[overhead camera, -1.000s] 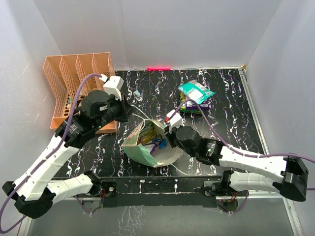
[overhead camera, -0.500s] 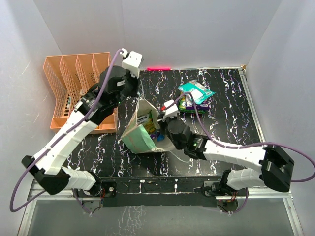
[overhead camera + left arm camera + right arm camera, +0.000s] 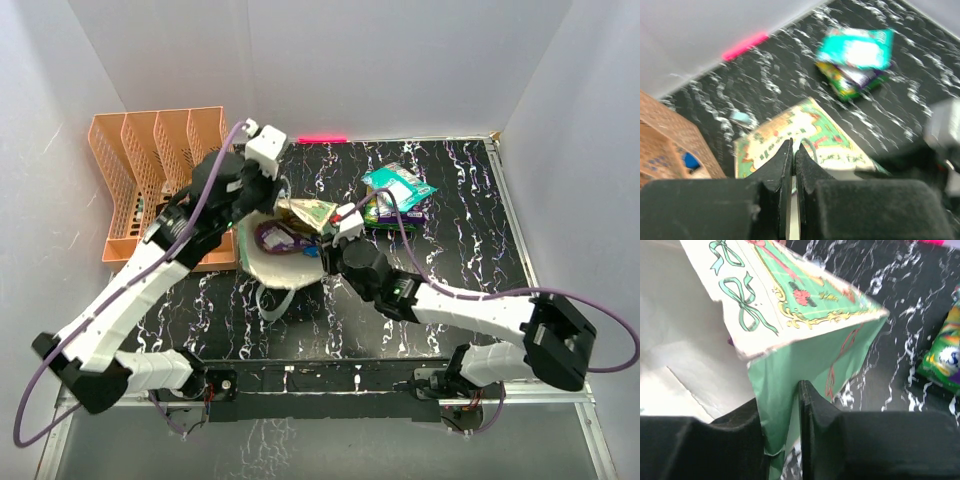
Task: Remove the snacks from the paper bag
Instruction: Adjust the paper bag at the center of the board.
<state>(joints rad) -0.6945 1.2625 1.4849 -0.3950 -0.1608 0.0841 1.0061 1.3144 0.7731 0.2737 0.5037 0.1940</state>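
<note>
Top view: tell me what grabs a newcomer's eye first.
The paper bag at the table's middle, tipped over, both claws at it: the right claw is letting go of its green side. Behind it to the right lies a pile of snacks; an orange file rack fills the far left corner.

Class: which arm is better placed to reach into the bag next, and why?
The right. Its end effector is letting go of the paper bag at the green side; the left end effector is shut, lifting the bag.
</note>
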